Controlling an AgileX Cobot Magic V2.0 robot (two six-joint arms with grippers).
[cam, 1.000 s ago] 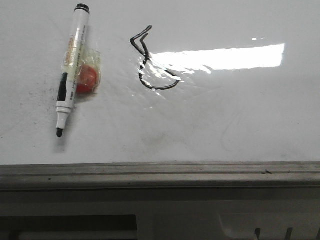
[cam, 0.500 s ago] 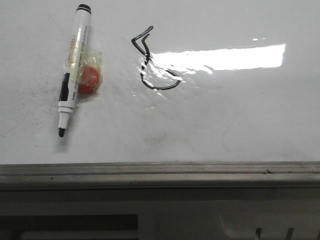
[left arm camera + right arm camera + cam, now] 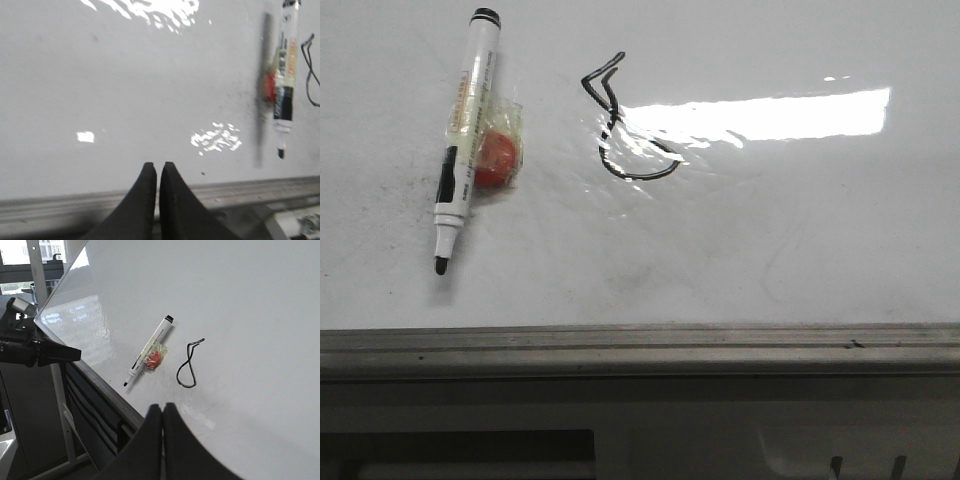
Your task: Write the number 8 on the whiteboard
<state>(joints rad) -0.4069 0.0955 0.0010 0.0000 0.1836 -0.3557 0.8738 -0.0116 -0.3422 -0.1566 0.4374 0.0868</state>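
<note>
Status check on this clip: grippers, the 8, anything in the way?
Left gripper, right gripper shut, empty. Number 8 drawn on whiteboard. Uncapped pen beside it.

front: close over whiteboard (image 3: 740,260) | wrists: farther back | shared: pen (image 3: 462,140)

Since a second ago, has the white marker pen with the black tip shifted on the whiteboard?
No. The white marker pen lies left of the black drawn figure as before; the tiny wobble looks like camera shake.
</note>
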